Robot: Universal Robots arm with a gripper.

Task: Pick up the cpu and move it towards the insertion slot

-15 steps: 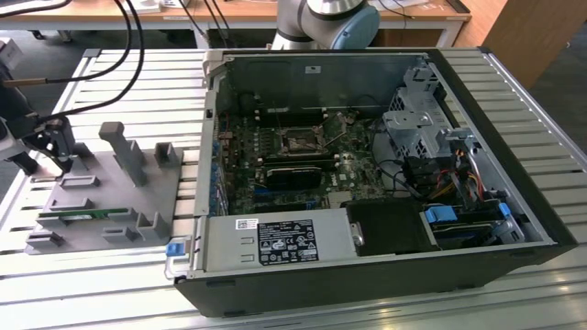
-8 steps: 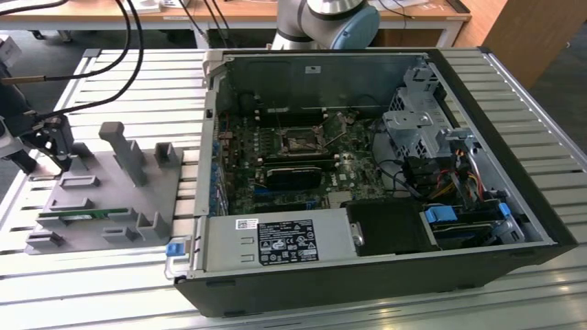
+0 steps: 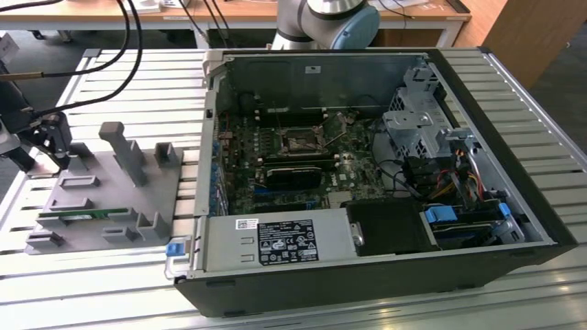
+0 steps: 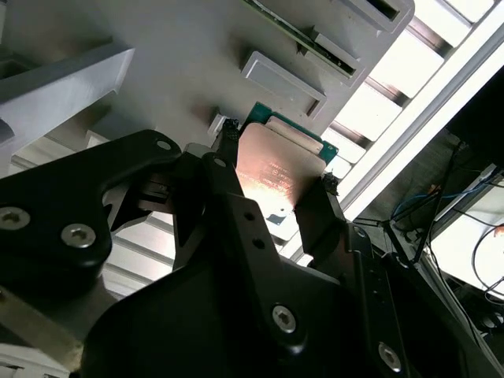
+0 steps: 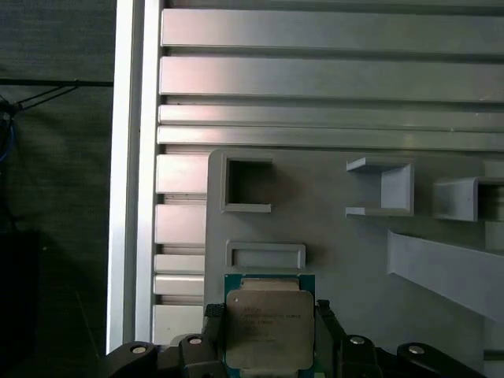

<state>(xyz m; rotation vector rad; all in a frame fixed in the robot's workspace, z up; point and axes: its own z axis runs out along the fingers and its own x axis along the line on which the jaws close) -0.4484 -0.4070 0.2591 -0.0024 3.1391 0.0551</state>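
The cpu, a flat square chip with a shiny metal top and a green rim, sits between my gripper's black fingers. The fingers press on two opposite edges of the cpu. In both wrist views the chip is over the grey fixture plate, near its corner; whether it touches the plate I cannot tell. In the exterior view my gripper is at the far left, over that plate. The insertion slot, a square socket with a silvery frame, lies on the motherboard inside the open computer case, well to the exterior view's right.
The fixture plate carries several raised grey holders and a long green memory stick. The slatted aluminium table ends close beside the plate. Case walls, a drive cage and cables surround the motherboard. The arm's base stands behind the case.
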